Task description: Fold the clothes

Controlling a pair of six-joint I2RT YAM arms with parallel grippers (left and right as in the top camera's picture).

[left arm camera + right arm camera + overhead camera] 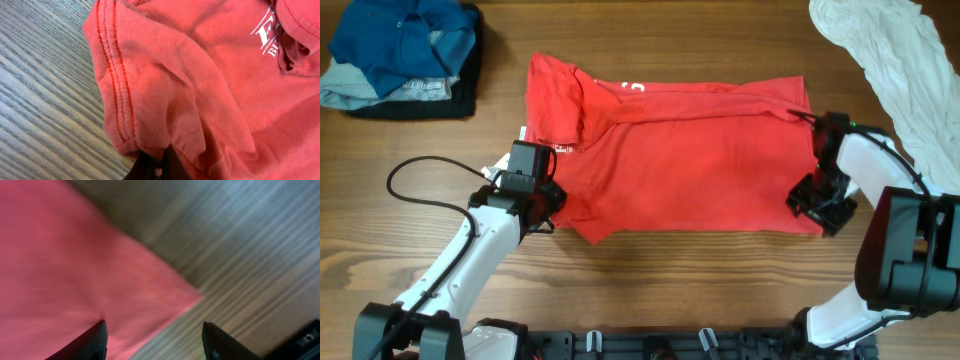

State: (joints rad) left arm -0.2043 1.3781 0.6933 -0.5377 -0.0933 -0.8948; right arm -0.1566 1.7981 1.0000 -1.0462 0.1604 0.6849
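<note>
A red T-shirt (690, 160) lies spread across the middle of the wooden table, partly folded, with white print near the collar. My left gripper (552, 205) is at its lower left corner, shut on the sleeve fabric (165, 150), whose stitched hem (117, 90) shows in the left wrist view. My right gripper (812, 208) is open at the shirt's lower right corner (170, 300), one finger over the cloth and one over bare wood.
A stack of folded blue, grey and black clothes (405, 55) sits at the back left. A crumpled white garment (890, 60) lies at the back right. A black cable (420, 190) attached to my left arm loops out to its left.
</note>
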